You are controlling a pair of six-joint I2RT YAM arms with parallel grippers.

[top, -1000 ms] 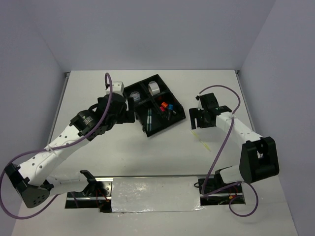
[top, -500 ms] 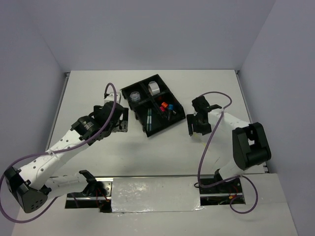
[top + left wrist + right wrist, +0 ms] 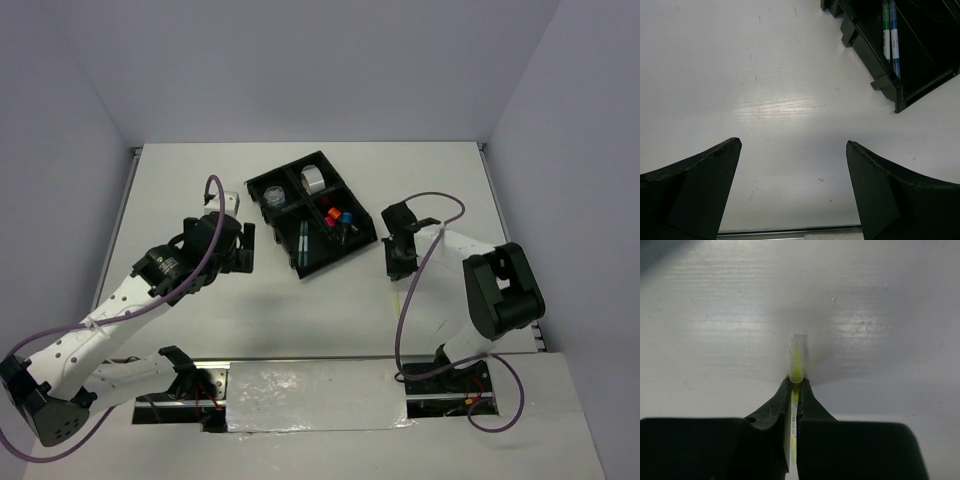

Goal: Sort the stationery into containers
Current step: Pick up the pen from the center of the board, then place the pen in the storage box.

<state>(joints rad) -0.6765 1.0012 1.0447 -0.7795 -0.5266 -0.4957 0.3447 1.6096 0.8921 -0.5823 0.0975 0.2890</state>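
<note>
My right gripper is shut on a thin yellow-green pen, whose clear-capped tip sticks out past the fingertips just over the white table. From above, this gripper is right of the black four-compartment tray, and the pen trails toward the near edge. The tray holds a clear tape roll, a silver tape roll, capped markers and two thin pens. My left gripper hangs open left of the tray, with nothing between its fingers.
The tray's near corner, with its two pens, fills the upper right of the left wrist view. Purple cables loop over both arms. The metal base strip runs along the table's near edge.
My right gripper has swung in to the left and closed on the yellow-green pen. The left arm has drawn back from the tray, leftward and nearer, still open.
</note>
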